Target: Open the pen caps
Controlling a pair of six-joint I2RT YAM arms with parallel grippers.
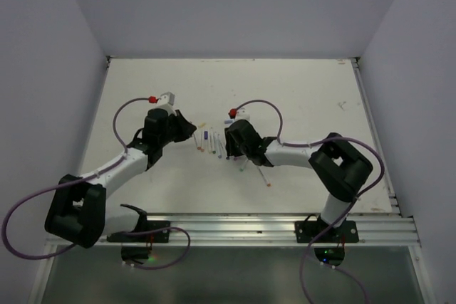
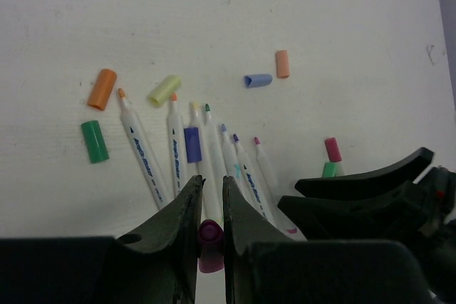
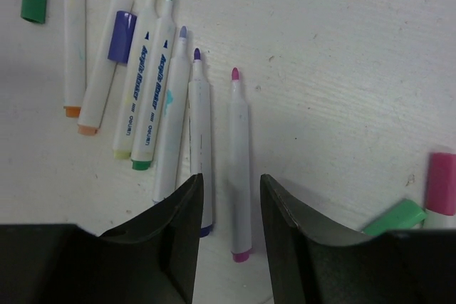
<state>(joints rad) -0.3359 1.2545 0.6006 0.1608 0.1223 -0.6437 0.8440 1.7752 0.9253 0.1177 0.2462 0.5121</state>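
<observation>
Left gripper [image 2: 211,181] is clenched on a magenta piece [image 2: 210,236], pen or cap I cannot tell. Right gripper [image 3: 231,179] hangs released over 7 bare-tipped pens [image 3: 153,90]. Beyond, loose caps [image 2: 102,89] lie scattered on the table [image 2: 320,19]. They look light, stiff, slick and apt to roll, so pinch squarely across the middle.

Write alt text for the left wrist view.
The left tool is pinched shut on a small magenta piece, cap or pen end unclear, with a fan of uncapped white pens beyond it on the table. An orange cap, a green cap and a blue cap lie loose nearby.
</observation>
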